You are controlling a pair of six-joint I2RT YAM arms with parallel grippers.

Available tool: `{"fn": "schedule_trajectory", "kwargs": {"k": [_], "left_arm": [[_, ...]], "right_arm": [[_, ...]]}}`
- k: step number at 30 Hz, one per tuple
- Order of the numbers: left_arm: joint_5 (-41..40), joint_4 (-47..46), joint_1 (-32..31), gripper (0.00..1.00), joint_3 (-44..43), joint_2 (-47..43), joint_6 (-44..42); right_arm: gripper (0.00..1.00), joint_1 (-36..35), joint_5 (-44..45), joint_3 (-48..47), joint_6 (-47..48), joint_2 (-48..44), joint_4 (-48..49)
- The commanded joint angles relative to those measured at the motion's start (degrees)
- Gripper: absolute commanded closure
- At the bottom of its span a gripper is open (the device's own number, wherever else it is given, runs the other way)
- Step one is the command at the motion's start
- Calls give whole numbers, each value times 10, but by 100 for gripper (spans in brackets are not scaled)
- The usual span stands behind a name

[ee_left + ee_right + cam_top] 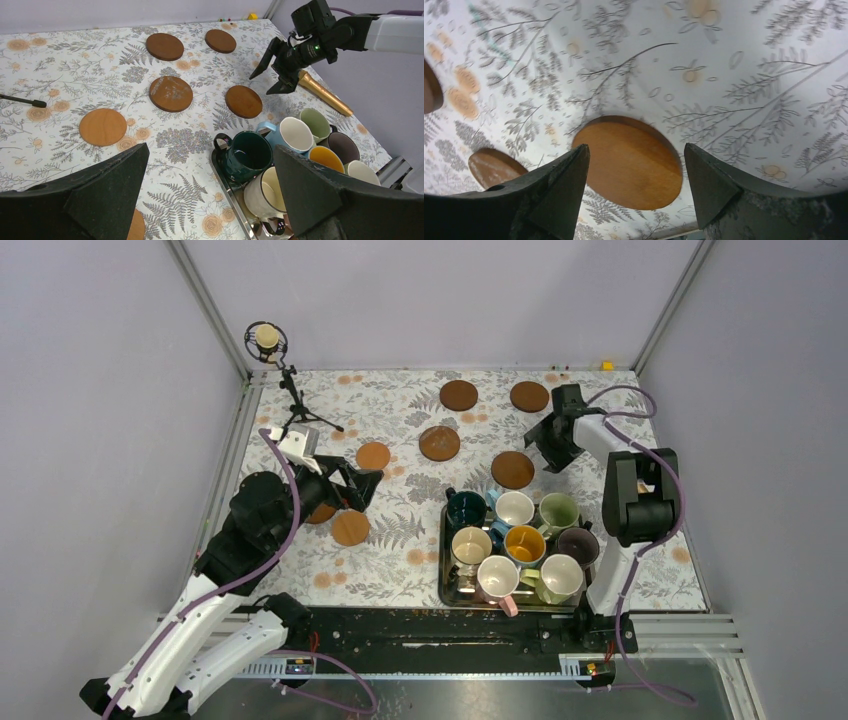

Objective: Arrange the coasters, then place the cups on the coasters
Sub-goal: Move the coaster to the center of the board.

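A: So, which disc is the right gripper [636,150] lined up on?

B: The orange-brown coaster [629,170] lying flat on the fern-print tablecloth [400,560], just beyond the far edge of the steel tray [443,580]. In the wrist view it sits between the two fingers and below them. I'd judge the tips are clear of it, though that view doesn't settle the gap.

A: And the jaws?

B: Spread, with nothing between them. Seen from above, the gripper hangs just beyond the disc and to its right. So the move I'd expect is a short one: back toward the tray, a little left, then down.

A: Any long axis to square up to?

B: None. It's round, so any angle across it should serve. The trouble I'd foresee is that it is thin and flat against the cloth, which leaves little edge to catch.

A: Could the left gripper [210,149] take it instead?

B: Not sensibly. It is wide open and empty too, but it's over the left side of the cloth, between two lighter orange coasters [373,455] [350,528], well apart from this disc. The right arm is plainly nearer.

A: Where are the cups?

B: All eight mugs [524,543] are crowded together in the tray, none on a coaster yet.

A: Anything to read?

B: No brand, label or writing that I can make out.
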State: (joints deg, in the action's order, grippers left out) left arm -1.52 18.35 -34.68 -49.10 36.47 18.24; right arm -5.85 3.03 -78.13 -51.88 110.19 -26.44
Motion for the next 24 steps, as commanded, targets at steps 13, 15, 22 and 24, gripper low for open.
{"fn": "schedule_trajectory", "kwargs": {"k": [13, 15, 22, 24], "left_arm": [[1, -36, -3, 1, 6, -3, -1], [1, -35, -3, 1, 6, -4, -1], [-4, -34, -3, 1, 7, -7, -3], [-3, -34, -3, 1, 6, -8, -2]], "right_arm": [[22, -5, -53, 20, -125, 27, 47], [23, -8, -68, 31, -142, 36, 66], [27, -33, -50, 31, -117, 36, 93], [29, -37, -64, 23, -115, 44, 98]]}}
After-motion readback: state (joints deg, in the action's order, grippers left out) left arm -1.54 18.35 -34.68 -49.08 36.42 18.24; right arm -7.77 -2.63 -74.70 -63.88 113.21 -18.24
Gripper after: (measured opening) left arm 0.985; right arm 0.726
